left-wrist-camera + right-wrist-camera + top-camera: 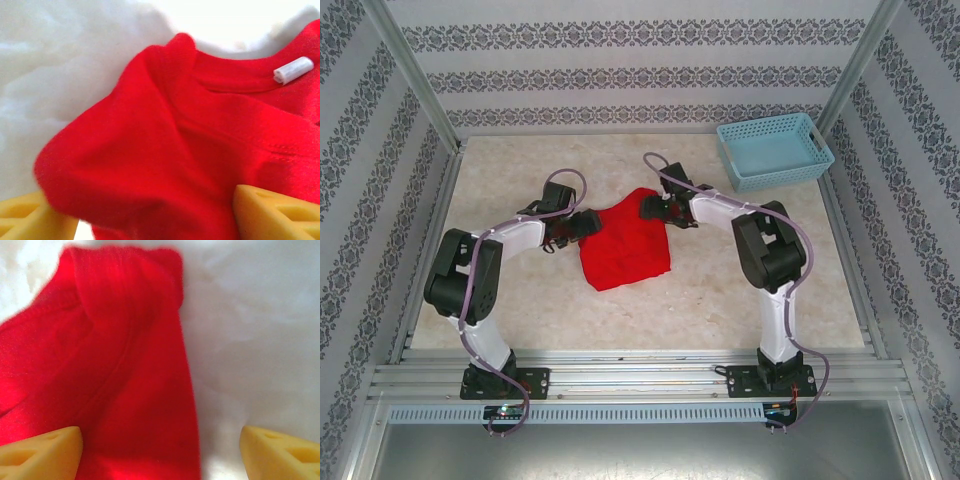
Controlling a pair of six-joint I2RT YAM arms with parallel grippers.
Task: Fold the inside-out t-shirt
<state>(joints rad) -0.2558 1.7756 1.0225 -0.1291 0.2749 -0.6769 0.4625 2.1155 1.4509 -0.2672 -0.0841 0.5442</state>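
We see the inside-out t-shirt (625, 245) lying bunched at the middle of the desk (720, 290). The left claw (582, 226) sits at its 10 o'clock edge and the right claw (655, 208) at 1 o'clock, both spread apart over red cloth.

Light blue basket (775, 150), far right corner

the t-shirt (165, 150) is cut off at right and bottom, perhaps covering the left claw (155, 217) tips.
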